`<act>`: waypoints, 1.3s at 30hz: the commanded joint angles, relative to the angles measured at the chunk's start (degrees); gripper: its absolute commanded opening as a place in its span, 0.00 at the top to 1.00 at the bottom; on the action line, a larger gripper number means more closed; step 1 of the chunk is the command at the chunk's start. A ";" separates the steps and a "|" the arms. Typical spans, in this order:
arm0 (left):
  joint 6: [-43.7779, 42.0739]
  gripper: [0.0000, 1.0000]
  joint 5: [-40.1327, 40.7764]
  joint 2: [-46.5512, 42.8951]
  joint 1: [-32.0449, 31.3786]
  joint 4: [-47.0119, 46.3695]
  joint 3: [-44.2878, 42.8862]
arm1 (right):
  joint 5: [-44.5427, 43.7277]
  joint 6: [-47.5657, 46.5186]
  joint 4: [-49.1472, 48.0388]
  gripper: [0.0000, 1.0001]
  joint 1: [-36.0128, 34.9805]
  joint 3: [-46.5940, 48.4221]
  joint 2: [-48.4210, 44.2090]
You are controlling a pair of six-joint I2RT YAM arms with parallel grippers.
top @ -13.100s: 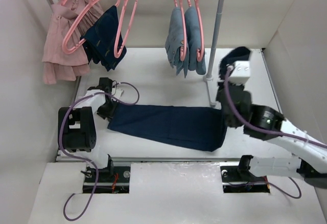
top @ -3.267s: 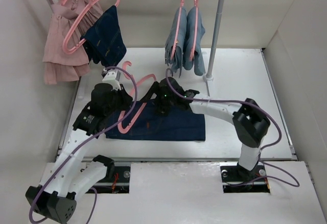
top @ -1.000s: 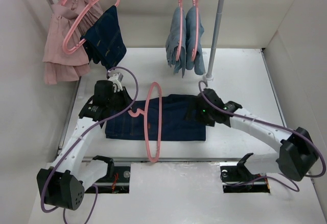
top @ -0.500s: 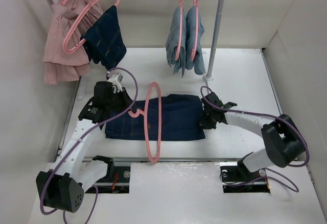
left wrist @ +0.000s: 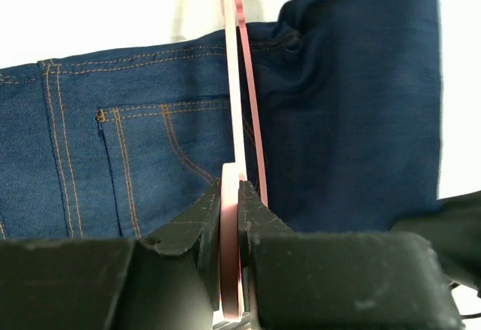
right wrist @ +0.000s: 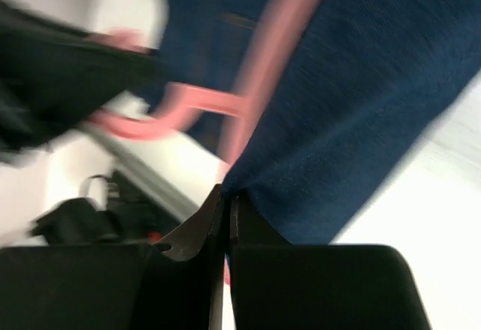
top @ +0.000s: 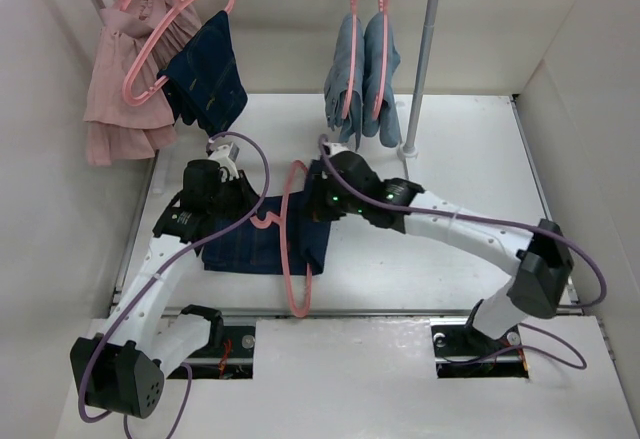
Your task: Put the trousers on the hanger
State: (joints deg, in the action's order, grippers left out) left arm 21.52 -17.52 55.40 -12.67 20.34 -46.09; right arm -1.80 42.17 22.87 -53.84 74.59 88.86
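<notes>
1. A white table (top: 470, 159) sits between pale walls, with a clothes rail post (top: 425, 59) at the back.
2. The trousers (top: 245, 244) lie on the table's left half, in front of the left arm. Orange stitching and a back pocket show in the left wrist view (left wrist: 113, 157).
3. Their right-hand part is folded back to the left and lifted into a dark bunch beside the flat part.
4. The hanger (top: 284, 249) stands on edge across the trousers, its hook pointing left. Its far side is hidden under the folded cloth, so I cannot tell whether the cloth passes through the loop.
5. The left gripper (left wrist: 230, 195) is clamped narrowly on the hanger near the hook, with pink plastic (left wrist: 234, 82) between its fingers.
6. The right gripper (right wrist: 225, 198) reaches over from the right. Its jaws are pinched almost together on the edge of the folded denim (right wrist: 376, 82), and the blurred hanger (right wrist: 263, 44) is just behind.
7. On the rail hang a pink garment (top: 125, 69), a smaller navy garment (top: 205, 74) and light blue-grey jeans (top: 362, 69), all well apart from the trousers.
</notes>
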 commanded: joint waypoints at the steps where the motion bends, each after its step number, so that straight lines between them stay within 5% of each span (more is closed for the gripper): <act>1: -0.86 1.00 1.26 -1.17 -0.17 -2.50 0.47 | 3.29 -3.41 -3.44 1.00 -0.91 3.80 8.50; 7: -1.92 1.00 3.54 -1.17 -0.17 -2.50 -0.67 | 9.53 -4.56 -6.09 1.00 -0.91 8.46 20.63; 19: -1.30 1.00 0.91 -0.55 0.45 -1.97 -3.30 | 19.91 -8.41 -14.44 0.98 -1.44 10.04 30.06; 21: -1.30 1.00 0.91 -0.55 0.45 -1.97 -3.31 | 19.91 -9.74 -14.44 0.88 -2.05 10.58 30.06; 22: -1.30 1.00 0.91 -0.55 0.45 -1.97 -3.31 | 19.91 -10.61 -14.44 0.67 -2.05 10.58 28.75; 26: -1.30 1.00 1.52 -0.55 0.45 -1.97 -3.31 | 9.94 -13.07 -8.30 0.39 -2.05 6.54 20.85; 31: -0.69 1.00 1.52 -1.08 0.45 -1.97 -2.78 | 2.34 -15.19 0.93 0.32 -2.05 4.43 11.88; 35: -0.16 1.00 1.52 -0.03 0.45 -1.97 -4.01 | 1.80 -12.13 0.69 0.40 -2.05 0.48 5.81; 39: 0.37 1.00 1.52 1.11 -1.30 -1.44 -6.46 | 5.73 -7.12 -2.21 0.92 -1.35 -2.78 7.10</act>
State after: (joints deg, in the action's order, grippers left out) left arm 21.19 -15.77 56.12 -12.53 20.62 -48.29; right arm 2.46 31.55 20.99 -55.35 74.43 93.45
